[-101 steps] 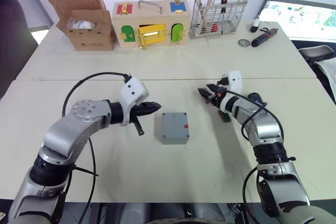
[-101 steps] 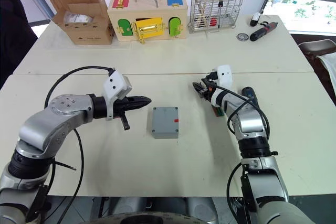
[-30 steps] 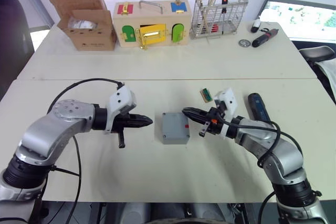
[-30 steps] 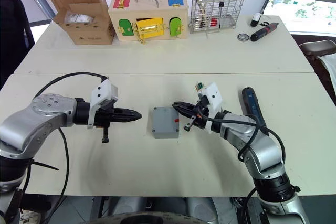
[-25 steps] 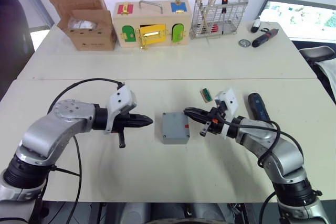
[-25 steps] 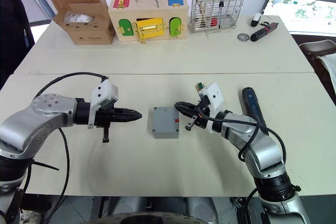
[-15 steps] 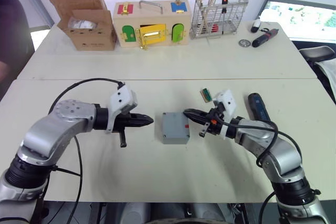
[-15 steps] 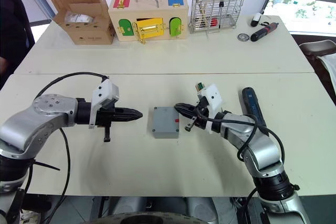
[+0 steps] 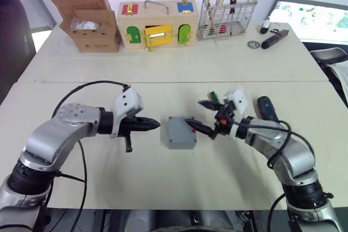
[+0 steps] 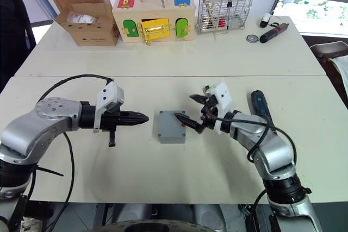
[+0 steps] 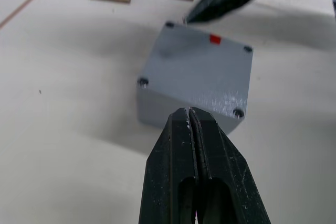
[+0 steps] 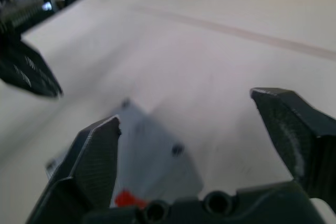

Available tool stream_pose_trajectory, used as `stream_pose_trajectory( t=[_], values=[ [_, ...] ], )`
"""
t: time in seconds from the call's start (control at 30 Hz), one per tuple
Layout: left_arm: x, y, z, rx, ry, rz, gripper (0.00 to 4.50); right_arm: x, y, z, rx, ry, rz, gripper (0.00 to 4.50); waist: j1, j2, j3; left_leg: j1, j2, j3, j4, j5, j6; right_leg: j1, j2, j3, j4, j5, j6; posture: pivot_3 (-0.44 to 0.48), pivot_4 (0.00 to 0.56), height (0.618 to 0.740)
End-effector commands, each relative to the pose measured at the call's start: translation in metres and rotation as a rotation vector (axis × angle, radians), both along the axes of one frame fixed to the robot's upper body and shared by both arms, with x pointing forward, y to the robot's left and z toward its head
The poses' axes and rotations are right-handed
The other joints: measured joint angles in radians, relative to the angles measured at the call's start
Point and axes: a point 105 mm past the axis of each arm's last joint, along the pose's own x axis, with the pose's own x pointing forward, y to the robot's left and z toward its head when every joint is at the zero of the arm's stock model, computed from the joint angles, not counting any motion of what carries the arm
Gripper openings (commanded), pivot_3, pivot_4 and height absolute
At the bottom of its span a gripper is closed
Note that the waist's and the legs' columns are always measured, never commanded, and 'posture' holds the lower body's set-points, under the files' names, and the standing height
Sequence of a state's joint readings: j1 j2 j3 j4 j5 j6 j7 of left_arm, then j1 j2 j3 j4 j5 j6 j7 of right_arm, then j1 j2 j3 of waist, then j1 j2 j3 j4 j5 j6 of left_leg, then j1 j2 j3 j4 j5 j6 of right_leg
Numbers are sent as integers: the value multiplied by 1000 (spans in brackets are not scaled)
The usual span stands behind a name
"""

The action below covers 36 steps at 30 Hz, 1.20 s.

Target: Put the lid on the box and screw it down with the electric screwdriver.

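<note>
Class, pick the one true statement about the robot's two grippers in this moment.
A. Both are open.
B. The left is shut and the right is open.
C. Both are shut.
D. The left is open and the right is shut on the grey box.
B: the left gripper has its fingers pressed together, while the right gripper has its fingers spread wide by the box.

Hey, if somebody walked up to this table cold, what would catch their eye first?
Probably the small grey box at mid-table, flanked by both arms: the right gripper spread open at its red-marked edge, the left gripper shut and pointing at it from the other side. Next, the wooden box with coloured latches along the far edge, between a cardboard box and a wire basket.
</note>
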State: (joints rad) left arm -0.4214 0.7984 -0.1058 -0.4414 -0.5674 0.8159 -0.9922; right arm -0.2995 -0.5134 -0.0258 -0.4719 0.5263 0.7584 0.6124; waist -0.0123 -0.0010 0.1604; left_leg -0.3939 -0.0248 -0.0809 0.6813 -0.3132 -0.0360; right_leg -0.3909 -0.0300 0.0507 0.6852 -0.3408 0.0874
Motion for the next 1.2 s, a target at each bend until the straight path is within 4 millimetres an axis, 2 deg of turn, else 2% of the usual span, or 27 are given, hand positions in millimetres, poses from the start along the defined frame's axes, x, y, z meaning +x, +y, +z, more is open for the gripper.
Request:
stream_pose_trajectory(
  t=[0.03, 0.13, 0.2, 0.27, 0.33, 0.37, 0.5, 0.6, 0.67, 0.93, 1.2],
  values=[
    [1, -10, 18, -41, -58, -82, 0, 1, -31, 42, 55, -6, -111, 4470, 2, 0, 0, 0, 0, 0, 0, 0, 0, 0, 0, 0, 0, 0, 0, 0, 150, 740],
    [2, -23, 25, -47, -99, -171, 0, 1, -61, 58, 8, 93, -222, 4470, 2, 0, 0, 0, 0, 0, 0, 0, 0, 1, 0, -1, 0, 0, 0, 0, 150, 740],
    [1, -32, 28, -47, -127, -226, 0, -6, -74, 70, -9, 117, -212, 4470, 1, 1, 0, 0, 0, 0, 0, 0, 0, 0, -1, 0, 0, 0, 0, 0, 150, 740],
    [3, -39, 31, -65, -149, -254, 0, -9, -91, 75, -43, 145, -272, 4470, 1, 1, 0, -1, 0, 0, -1, 0, 1, 0, 0, 0, -1, 0, 0, 0, 150, 740],
    [1, -47, 33, -82, -166, -282, 0, -10, -117, 79, -67, 199, -393, 4470, -1, 0, 0, -1, 0, 0, -1, -1, 2, 0, 0, 0, -2, 0, 0, 0, 150, 740],
    [-1, -50, 32, -88, -169, -292, 0, -15, -124, 76, -94, 250, -409, 4470, -1, 0, 0, -1, 0, 1, -1, -1, 2, 0, 0, 0, -2, 0, 0, 0, 150, 740],
    [-8, -56, 17, -60, -176, -319, 0, -52, -145, 43, -282, 516, -397, 4470, 4, 0, 0, -2, 0, 1, -1, -2, 4, 0, 0, 0, -2, 0, 0, 0, 150, 740],
    [-13, -57, -1, 15, -201, -348, 0, -67, -161, 18, -298, 693, -431, 4470, 2, 0, 0, -2, 0, 2, 1, -2, 5, 1, 0, 1, -3, 0, 0, 0, 150, 740],
    [-20, -66, -1, -15, -192, -362, 0, -75, -169, 8, -258, 793, -444, 4470, 1, 0, 0, -1, 0, 4, 2, -2, 5, 1, 0, 2, -2, 0, 0, 0, 150, 740],
    [-30, -67, -7, -48, -158, -326, 0, -74, -186, -14, -248, 942, -535, 4470, 2, -1, 1, 1, 1, 4, 2, -2, 5, 3, 1, 2, -2, 0, 0, 0, 150, 740],
    [-37, -63, -8, -39, -135, -305, 0, -53, -194, -34, -252, 990, -614, 4470, 3, -1, 1, 1, 1, 4, 2, -2, 5, 3, 1, 2, -2, 0, 0, 0, 150, 740]
  ],
)
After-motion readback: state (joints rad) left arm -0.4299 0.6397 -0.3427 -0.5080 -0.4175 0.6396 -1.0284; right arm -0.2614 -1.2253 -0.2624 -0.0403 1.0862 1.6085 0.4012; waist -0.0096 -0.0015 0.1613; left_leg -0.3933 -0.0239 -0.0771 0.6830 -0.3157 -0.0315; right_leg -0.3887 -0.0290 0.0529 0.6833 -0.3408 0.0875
